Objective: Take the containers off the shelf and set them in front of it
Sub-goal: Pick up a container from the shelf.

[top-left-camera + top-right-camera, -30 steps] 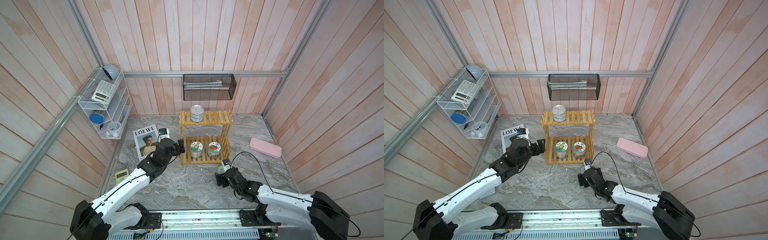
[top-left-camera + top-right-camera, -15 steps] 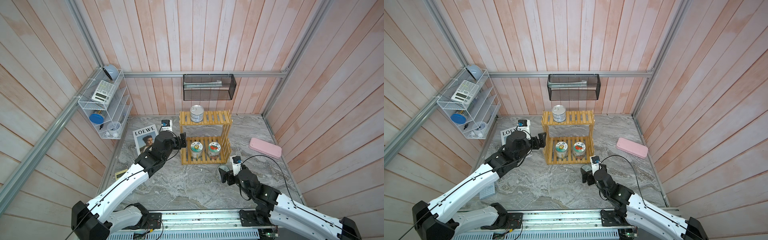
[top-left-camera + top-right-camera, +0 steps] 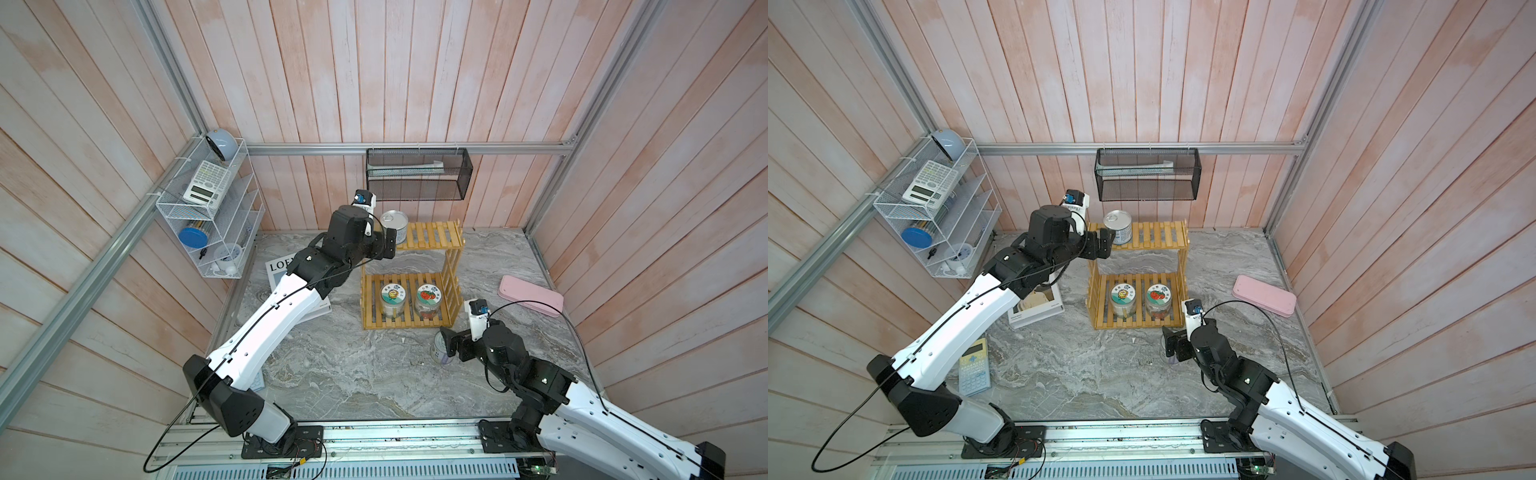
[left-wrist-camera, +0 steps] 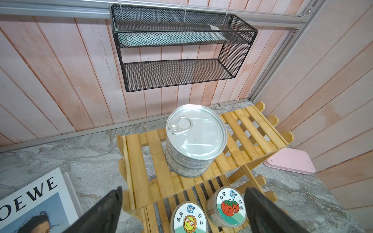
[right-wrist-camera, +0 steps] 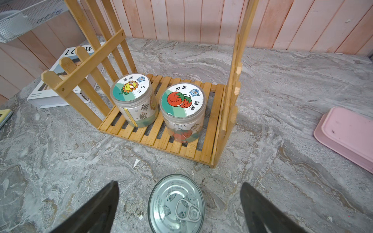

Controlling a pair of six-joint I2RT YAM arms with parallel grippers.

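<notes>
**Top views.** The left claw (image 3: 390, 244) is spread wide and grips nothing. It sits just beside the white-label can (image 3: 395, 222), which stands on the upper tier of the shelf (image 3: 434, 239). The right claw (image 3: 445, 347) is spread above the purple-label can (image 3: 436, 353), which stands upright on the table (image 3: 353, 374) in front of the shelf.

**Left wrist view.** The white-label can lies beyond the fingertips (image 4: 118, 193), untouched.

**Right wrist view.** Gaps separate the purple-label can from both fingers (image 5: 113, 187). The sunflower-lid jar (image 5: 131, 90) and tomato-lid jar (image 5: 182, 99) stand side by side on the lower tier.
</notes>
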